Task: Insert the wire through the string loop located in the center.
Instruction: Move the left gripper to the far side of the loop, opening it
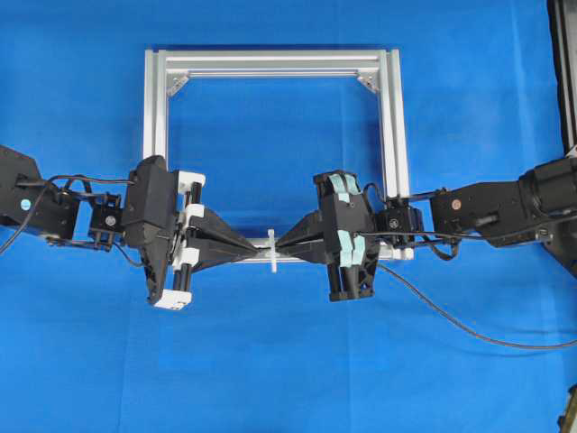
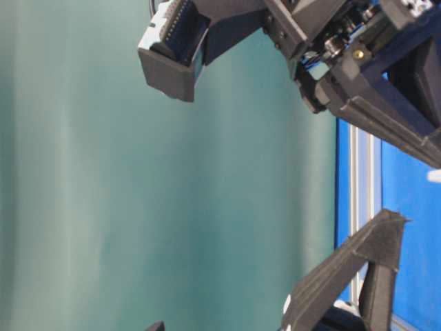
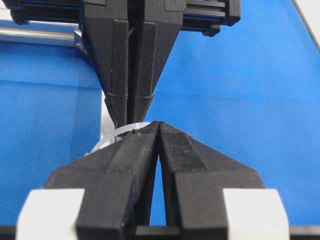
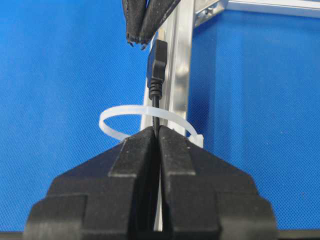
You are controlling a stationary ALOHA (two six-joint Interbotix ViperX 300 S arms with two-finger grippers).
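With the right hand (image 4: 156, 131) clamping the wire (image 4: 157, 107) through the loop (image 4: 117, 114), the empty, shut left hand (image 4: 140, 37) should open around the plug (image 4: 158, 60).

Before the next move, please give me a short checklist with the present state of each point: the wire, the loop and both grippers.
1. Right gripper shut on the wire: ok.
2. Plug passed through the string loop: ok, it shows beyond the loop in the right wrist view.
3. Left gripper shut on the plug: not ok; its tips are closed beside the plug, apparently on nothing.
4. Loop upright on the aluminium frame: ok.
5. Wire slack behind the right arm: ok, it trails free on the table.
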